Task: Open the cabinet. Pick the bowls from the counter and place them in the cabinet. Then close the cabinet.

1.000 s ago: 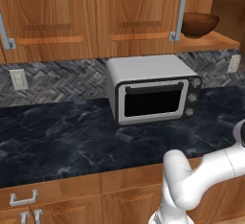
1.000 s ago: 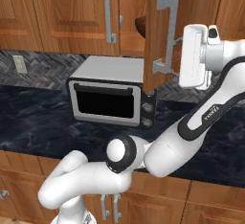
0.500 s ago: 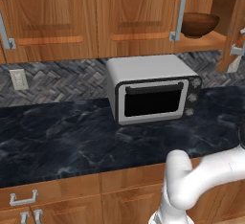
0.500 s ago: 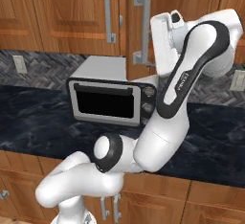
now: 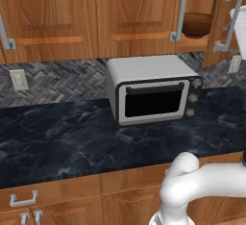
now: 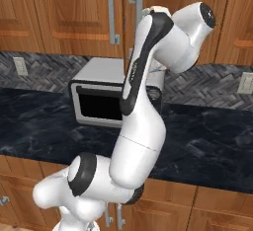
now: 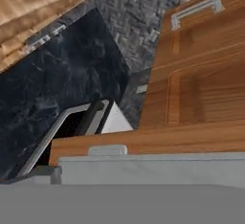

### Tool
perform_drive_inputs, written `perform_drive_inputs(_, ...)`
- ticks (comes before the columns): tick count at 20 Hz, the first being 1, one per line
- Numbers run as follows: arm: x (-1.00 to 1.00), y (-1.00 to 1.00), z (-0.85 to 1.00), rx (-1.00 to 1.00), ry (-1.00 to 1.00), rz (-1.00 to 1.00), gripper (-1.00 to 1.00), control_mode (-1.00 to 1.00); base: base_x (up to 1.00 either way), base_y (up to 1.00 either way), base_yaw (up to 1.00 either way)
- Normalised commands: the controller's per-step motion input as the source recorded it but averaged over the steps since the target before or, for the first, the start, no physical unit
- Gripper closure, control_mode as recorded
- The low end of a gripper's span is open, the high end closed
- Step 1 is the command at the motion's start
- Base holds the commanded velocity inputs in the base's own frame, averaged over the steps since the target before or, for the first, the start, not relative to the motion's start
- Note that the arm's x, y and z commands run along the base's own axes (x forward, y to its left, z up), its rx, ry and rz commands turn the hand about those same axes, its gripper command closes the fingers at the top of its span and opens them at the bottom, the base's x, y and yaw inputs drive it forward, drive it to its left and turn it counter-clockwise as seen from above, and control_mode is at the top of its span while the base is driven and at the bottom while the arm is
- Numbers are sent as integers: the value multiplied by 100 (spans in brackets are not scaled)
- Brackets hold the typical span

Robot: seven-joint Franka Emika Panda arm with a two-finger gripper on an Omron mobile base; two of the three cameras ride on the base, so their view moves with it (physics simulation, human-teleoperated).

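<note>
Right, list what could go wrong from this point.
1. The right cabinet door is partly ajar, with the dark wooden bowl visible in the gap. A push that stops short would probably leave the cabinet open.
2. The arm reaches up in front and to the right of the toaster oven, so a wide swing while closing could knock it.
3. The paired handles sit close together, so the hand could catch one.

— Where is the white arm (image 6: 141, 126)?
— It stands tall from its base, bends at the top and folds over.
— And its jaws?
— I can't see if they are open or closed.
</note>
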Motion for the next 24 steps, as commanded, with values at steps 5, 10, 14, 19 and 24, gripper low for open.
perform_drive_inputs(5,83,88,-22,0,-38,-60,-100,-100,0,0,0)
perform_drive_inputs(10,94,88,-26,0,-35,-55,-100,-100,0,0,0)
perform_drive_inputs(14,100,61,-38,6,-5,-24,-100,-100,0,0,0)
perform_drive_inputs(19,100,15,-42,14,2,-3,-100,-100,0,0,0)
perform_drive_inputs(24,100,-2,-34,17,8,4,-100,-100,0,0,0)
